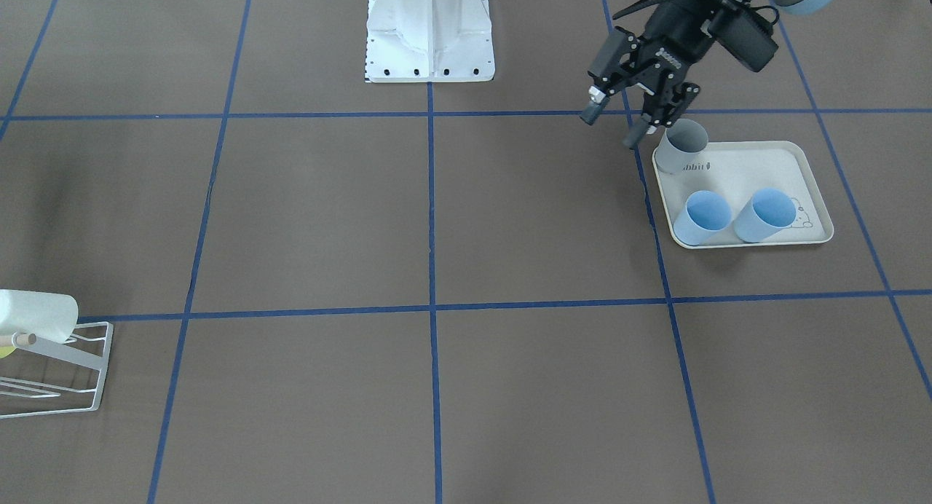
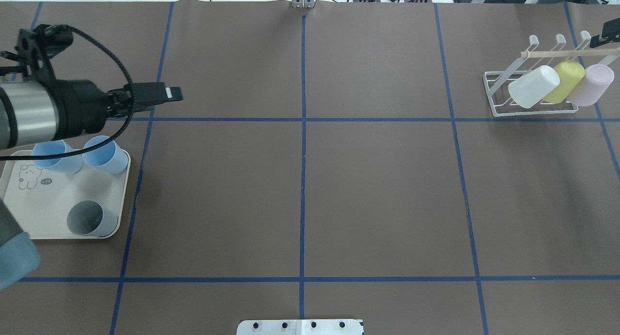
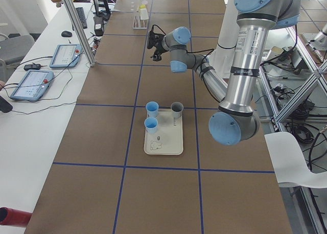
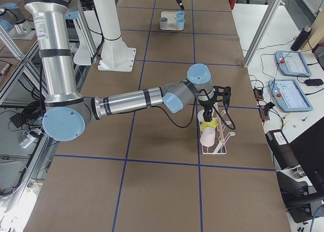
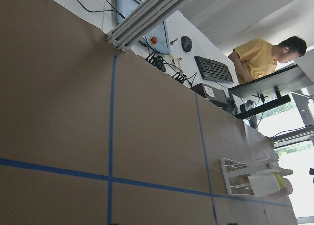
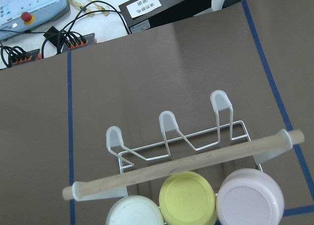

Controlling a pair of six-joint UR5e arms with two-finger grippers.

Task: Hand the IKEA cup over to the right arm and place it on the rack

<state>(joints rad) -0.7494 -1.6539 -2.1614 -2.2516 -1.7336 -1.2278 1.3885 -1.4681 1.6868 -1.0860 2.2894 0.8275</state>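
From across the table, the left gripper (image 1: 611,125) hung with its jaws spread and empty. It was just left of the grey cup (image 1: 681,147) and above it, pointing off past the tray. That cup stood upright in the tray's (image 1: 815,198) far-left corner. Two blue cups (image 1: 703,216) stood along the tray's near edge. The rack (image 1: 95,373) sat at the near left, well apart.

From overhead, the count was three cups on the tray, one grey and two blue. Three more were on the rack at the far right: a white cup (image 2: 533,85), a yellow cup (image 2: 566,78) and a pink cup (image 2: 588,85). They lay slanted side by side, I'd guess so they would drain.

From the left end, the tray lay mid-table with the gripper raised beyond it.

From the right end, the right gripper (image 4: 221,96) hovered over the rack, too small for me to tell how its jaws stood.

The left wrist camera saw the table and the distant rack.

The right wrist camera looked down on the rod (image 6: 181,163), with the three cup bottoms under it. Three hoops (image 6: 167,122) stood bare behind, which looked like room for the grey cup.
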